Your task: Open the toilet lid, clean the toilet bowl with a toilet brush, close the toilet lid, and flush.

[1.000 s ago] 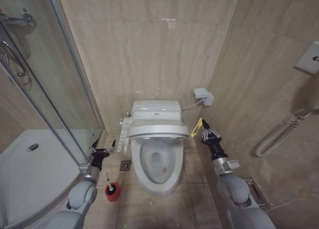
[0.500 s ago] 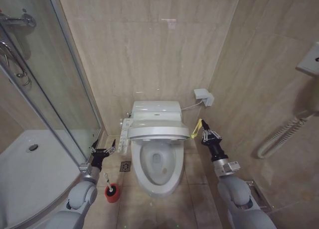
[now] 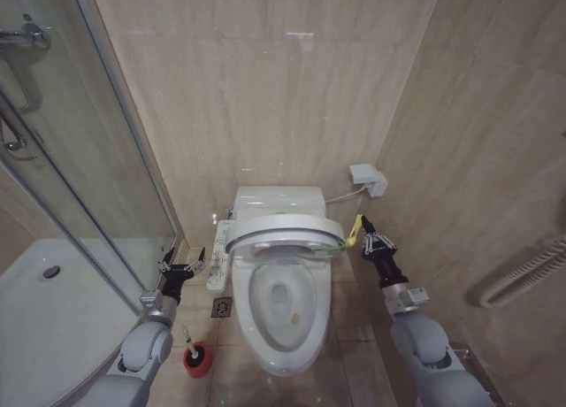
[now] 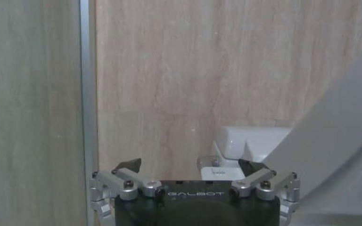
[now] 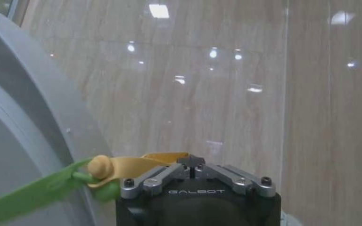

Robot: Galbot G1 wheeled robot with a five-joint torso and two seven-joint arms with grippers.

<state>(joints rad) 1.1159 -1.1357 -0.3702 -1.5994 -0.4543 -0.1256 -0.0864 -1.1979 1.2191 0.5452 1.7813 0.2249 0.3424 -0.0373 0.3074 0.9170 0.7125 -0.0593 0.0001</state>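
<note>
Toilet brush [image 3: 196, 356] on floor left of toilet bowl [image 3: 281, 311], toilet lid [image 3: 283, 234] seemingly half-raised behind

White toilet lid [image 3: 281, 231], red-holdered toilet brush [image 3: 195, 355]

The toilet lid [image 3: 283, 233] is raised partway and overhangs the back of the toilet bowl [image 3: 281, 303], whose front lies open from above. To the bowl's left, the toilet brush [image 3: 196, 355] and button panel [image 3: 217, 257] crowd the floor strip beside the shower glass [image 3: 93, 172]. The tiled wall [image 3: 478, 186] closes in the right side.
</note>
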